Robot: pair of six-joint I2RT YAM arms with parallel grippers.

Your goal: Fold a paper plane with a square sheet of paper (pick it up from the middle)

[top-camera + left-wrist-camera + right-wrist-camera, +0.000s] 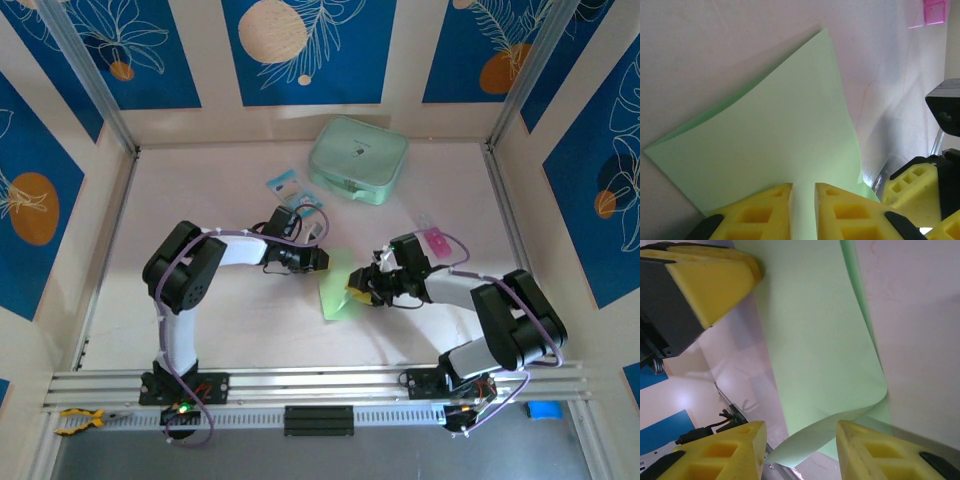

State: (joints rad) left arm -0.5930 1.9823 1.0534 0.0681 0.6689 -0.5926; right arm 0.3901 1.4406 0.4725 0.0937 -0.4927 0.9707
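**Item:** square sheet of paper (pixel 338 294), pale green, doubled over on itself with one edge curling. It sits mid-tabletop (pixel 250 330), between the two arms.
**Left pincer** (pixel 802 200): fingers nearly together, over the sheet's left side.
**Right pincer** (pixel 800 447): fingers spread, with the curled edge loose between them.
**Also present:** mint zip case (pixel 358 160) at the back, blue-and-white packet (pixel 285 183) just beside it, small pink packet (pixel 436 240) near the right arm.
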